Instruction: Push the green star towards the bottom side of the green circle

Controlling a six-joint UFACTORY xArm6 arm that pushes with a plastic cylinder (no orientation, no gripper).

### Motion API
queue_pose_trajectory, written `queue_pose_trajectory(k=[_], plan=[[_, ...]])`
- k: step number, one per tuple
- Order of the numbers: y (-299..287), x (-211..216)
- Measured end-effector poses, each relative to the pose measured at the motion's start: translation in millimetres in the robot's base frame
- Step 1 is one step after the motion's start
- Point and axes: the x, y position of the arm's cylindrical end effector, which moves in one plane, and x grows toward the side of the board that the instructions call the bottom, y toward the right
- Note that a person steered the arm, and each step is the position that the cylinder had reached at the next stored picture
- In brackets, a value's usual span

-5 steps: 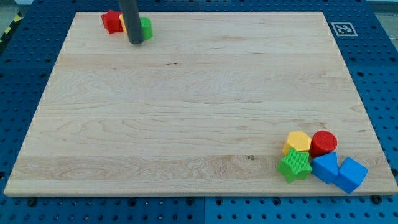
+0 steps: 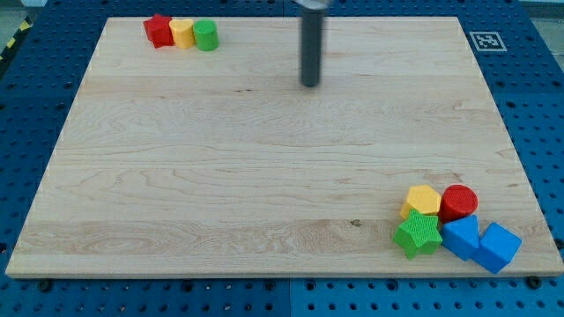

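Observation:
The green star [image 2: 418, 234] lies near the board's bottom right corner, touching a yellow block [image 2: 422, 201] above it and a blue block [image 2: 461, 236] to its right. The green circle [image 2: 205, 35] stands at the top left, at the right end of a row with a yellow block [image 2: 181, 33] and a red star [image 2: 159, 30]. My tip [image 2: 310, 84] rests on the bare board in the upper middle, to the right of the green circle and far above and left of the green star.
A red cylinder [image 2: 458, 202] and a second blue block [image 2: 498, 247] sit in the bottom right cluster. A black and white marker [image 2: 484, 40] is at the board's top right corner. The wooden board [image 2: 264, 176] lies on a blue pegboard table.
My tip has moved right and slightly down, from beside the green circle to the upper middle of the board. No block has moved.

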Motion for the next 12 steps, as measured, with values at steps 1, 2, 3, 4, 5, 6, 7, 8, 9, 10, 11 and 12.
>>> queue_pose_trajectory(k=[1,2,3,4,5,6,7,8,9,10,11,12], plan=[[98,35],[198,89],[267,144],[268,151],[267,232],[246,260],[240,260],[205,259],[120,244],[113,239],[142,242],[153,261]])
